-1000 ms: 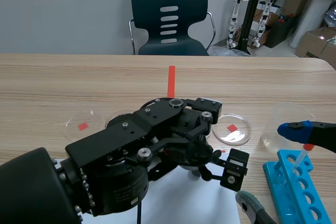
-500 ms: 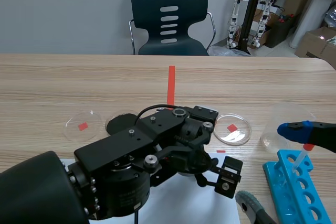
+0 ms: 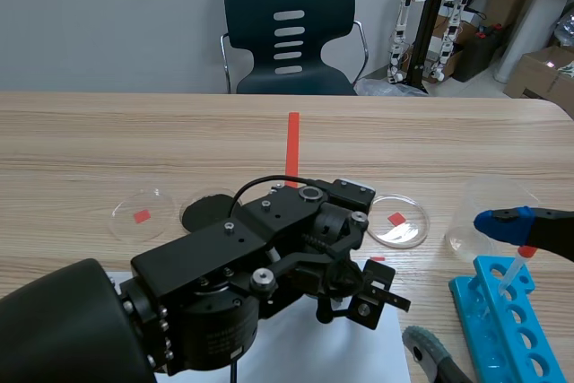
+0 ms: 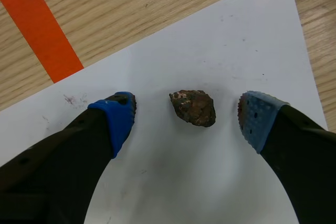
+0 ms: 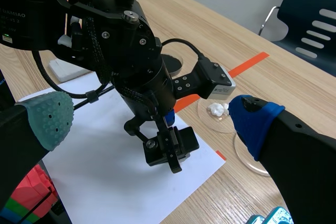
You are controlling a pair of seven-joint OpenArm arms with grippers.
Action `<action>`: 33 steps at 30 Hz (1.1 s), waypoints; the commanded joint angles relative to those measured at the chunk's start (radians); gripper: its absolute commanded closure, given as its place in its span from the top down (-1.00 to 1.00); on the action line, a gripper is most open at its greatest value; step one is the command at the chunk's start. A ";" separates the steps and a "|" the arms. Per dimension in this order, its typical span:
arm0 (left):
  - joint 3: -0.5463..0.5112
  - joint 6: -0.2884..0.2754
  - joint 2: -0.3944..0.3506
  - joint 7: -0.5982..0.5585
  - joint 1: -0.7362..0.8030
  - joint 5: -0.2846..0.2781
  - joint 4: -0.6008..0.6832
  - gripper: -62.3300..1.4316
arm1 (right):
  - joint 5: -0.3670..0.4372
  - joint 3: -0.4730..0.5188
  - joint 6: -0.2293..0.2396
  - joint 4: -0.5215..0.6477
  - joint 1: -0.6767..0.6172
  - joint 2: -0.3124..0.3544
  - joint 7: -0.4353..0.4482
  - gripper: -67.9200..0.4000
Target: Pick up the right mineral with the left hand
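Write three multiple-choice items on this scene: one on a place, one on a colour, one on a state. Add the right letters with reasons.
1. Where does the mineral lie?
A in a clear dish; B on the white paper; C on the chair.
2. What colour is the tube rack?
A red; B white; C blue.
3. How does the left pincer stand?
A open, astride the mineral, not touching it; B shut on the mineral; C shut on nothing.

1 B: white sheet shows all round it.
2 C: its frame is light blue.
3 A: paper shows between each pad and the mineral.
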 commanded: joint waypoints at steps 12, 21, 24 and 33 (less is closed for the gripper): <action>-0.001 -0.002 0.024 0.019 -0.005 0.033 0.012 0.06 | 0.014 0.011 0.001 0.007 0.002 0.011 0.015 0.83; -0.001 -0.002 0.025 0.021 -0.005 0.042 0.012 0.06 | 0.014 0.011 0.001 0.007 0.002 0.011 0.015 0.83; -0.001 -0.002 0.031 0.023 -0.005 0.040 0.012 0.06 | 0.014 0.011 0.001 0.007 0.002 0.011 0.015 0.83; 0.026 -0.006 0.035 0.024 -0.003 0.038 0.012 -0.04 | 0.014 0.011 0.001 0.007 0.002 0.011 0.015 0.83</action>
